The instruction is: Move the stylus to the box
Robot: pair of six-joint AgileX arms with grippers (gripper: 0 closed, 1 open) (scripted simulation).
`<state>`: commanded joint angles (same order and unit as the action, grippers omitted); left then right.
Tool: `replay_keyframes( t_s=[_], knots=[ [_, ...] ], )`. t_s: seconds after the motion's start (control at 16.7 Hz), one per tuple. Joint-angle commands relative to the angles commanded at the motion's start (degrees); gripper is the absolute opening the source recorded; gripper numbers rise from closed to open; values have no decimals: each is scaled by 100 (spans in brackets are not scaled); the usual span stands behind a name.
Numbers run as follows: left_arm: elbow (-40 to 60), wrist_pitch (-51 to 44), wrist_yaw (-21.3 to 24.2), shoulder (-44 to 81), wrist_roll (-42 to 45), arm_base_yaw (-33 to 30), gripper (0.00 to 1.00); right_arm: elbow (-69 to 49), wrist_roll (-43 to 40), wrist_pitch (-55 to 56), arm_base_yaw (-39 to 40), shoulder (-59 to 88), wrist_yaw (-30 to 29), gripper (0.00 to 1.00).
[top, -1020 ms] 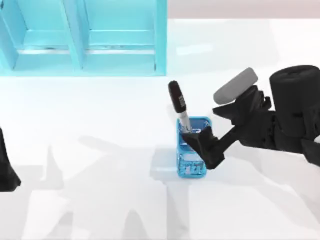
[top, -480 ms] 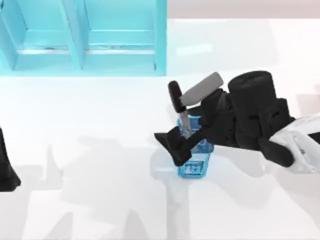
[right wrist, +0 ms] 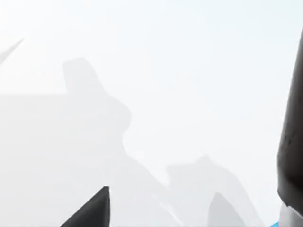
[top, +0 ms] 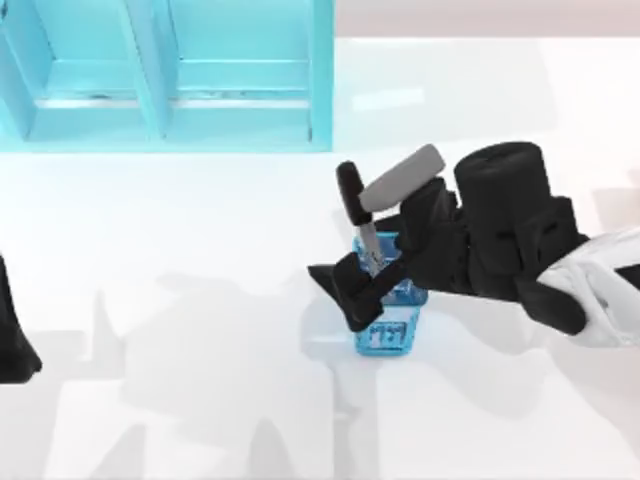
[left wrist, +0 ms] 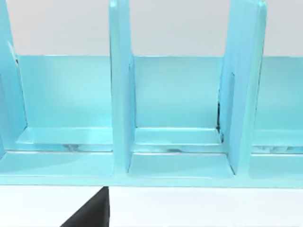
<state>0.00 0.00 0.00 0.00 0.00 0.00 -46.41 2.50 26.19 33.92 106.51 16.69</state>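
The stylus (top: 352, 197) stands tilted in a blue cup (top: 388, 325) near the table's middle, its black cap up and its silver barrel down inside. My right gripper (top: 345, 295) reaches in from the right and lies across the cup's top, right by the barrel, with its fingers spread open. The right wrist view has the stylus (right wrist: 291, 142) at the picture's edge and one fingertip (right wrist: 92, 210). The cyan box (top: 160, 80) with its compartments sits at the back left. My left gripper (top: 12, 345) is parked at the left edge, facing the box (left wrist: 175, 142).
White tabletop lies between the cup and the box. The box's upright dividers (left wrist: 120, 94) split it into several bays.
Since a second ago my right arm has swung left, bringing its gripper over the cup beside the stylus. In the last half second it barely moved. The left arm is still.
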Motion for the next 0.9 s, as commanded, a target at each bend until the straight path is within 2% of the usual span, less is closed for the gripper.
replay_keyframes(
  t_s=[0.42,0.9],
  knots=[
    [0,0,0,0,0,0,100,0,0,0,0,0,0,2],
    [0,0,0,0,0,0,100,0,0,0,0,0,0,0]
  ],
)
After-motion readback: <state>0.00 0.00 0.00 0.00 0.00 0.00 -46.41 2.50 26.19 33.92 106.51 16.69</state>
